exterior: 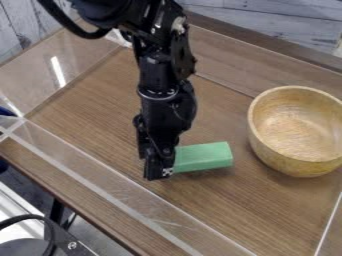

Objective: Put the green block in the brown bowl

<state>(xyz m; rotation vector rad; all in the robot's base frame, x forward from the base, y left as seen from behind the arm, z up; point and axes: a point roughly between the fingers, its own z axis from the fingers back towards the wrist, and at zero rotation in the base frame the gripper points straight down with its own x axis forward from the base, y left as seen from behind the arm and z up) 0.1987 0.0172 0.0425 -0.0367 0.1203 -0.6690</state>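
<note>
Black jointed gripper (pixel 158 168) over matte mint block (pixel 203 158), flat, rectangular, near worktop's (pixel 221 210) front edge; round, grained wooden bowl (pixel 297 130) beyond; finger grip unclear.

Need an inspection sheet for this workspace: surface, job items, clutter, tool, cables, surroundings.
Surface: brown wood-look table, clear panels along its edges
Job items: green block beside the tool, which partly hides it; grip unclear. Brown bowl upright, block outside it
Clutter: nothing seen
Tool: low over the table, at the block's left end in view; jaw opening can't be told
Cables: black cable by the arm; another at lower left
Surroundings: grey wood-plank backdrop
</note>
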